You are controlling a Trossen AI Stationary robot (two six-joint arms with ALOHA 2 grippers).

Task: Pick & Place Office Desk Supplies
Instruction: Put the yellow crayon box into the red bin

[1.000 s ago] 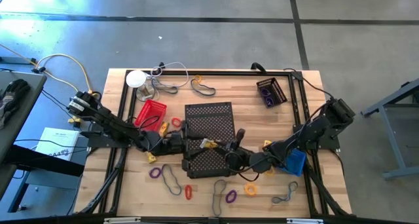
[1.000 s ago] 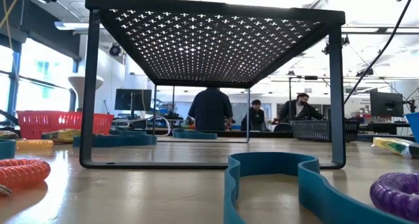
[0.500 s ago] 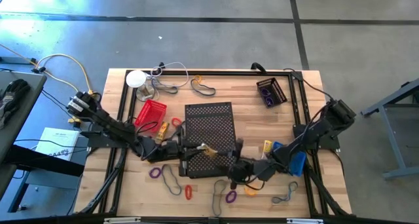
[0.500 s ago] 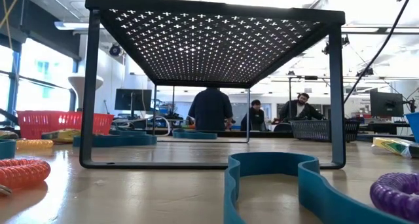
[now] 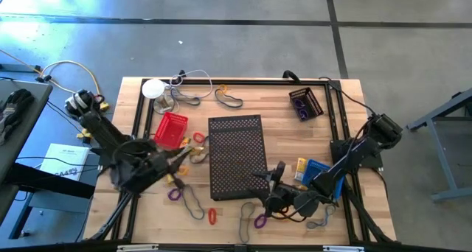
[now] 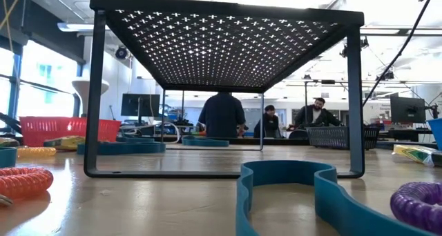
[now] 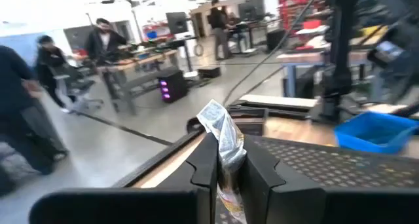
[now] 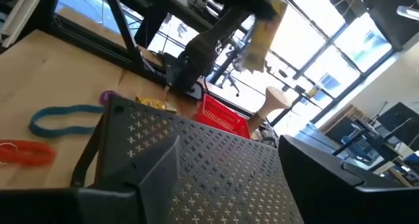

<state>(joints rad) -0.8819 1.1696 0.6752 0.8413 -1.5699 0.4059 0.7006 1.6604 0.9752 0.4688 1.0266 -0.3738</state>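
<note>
- The desk [image 5: 280, 127] is a wooden top with a black frame running around it, seen whole from above.
- A black perforated stand [image 5: 236, 155] sits at the middle of the desk; the low view looks under its mesh top [image 6: 228, 46], and people stand in the room behind.
- The left arm reaches in from the desk's left edge, and its left gripper [image 5: 179, 155] hangs just beside the red basket [image 5: 169, 128], left of the stand.
- In the left wrist view, that gripper's fingers [image 7: 204, 164] are pressed together on a crinkled yellow-and-silver packet [image 7: 224, 145], which sticks up between them.
- The right arm comes in from the desk's right edge, and its right gripper [image 5: 271, 187] is raised above the stand's top near its front right corner, fingers spread with nothing between them.
- A blue bin [image 5: 324, 177] lies under the right arm, with a small yellow piece [image 5: 301, 166] just beside it.
- A dark mesh basket [image 5: 305, 102] stands at the back right with purple loops in it.
- A white round disc [image 5: 153, 88] with cords sits at the back left corner.
- Thin dark bands lie loose: one [image 5: 193, 201] in front of the stand's left, one [image 5: 246, 217] at the front edge, one [image 5: 230, 99] at the back.
- Small loops dot the front: a purple loop [image 5: 175, 194], a red loop [image 5: 212, 216], and another purple loop [image 5: 259, 221] near the right gripper.
- A red loop [image 5: 198, 138] lies between the red basket and the stand.
</note>
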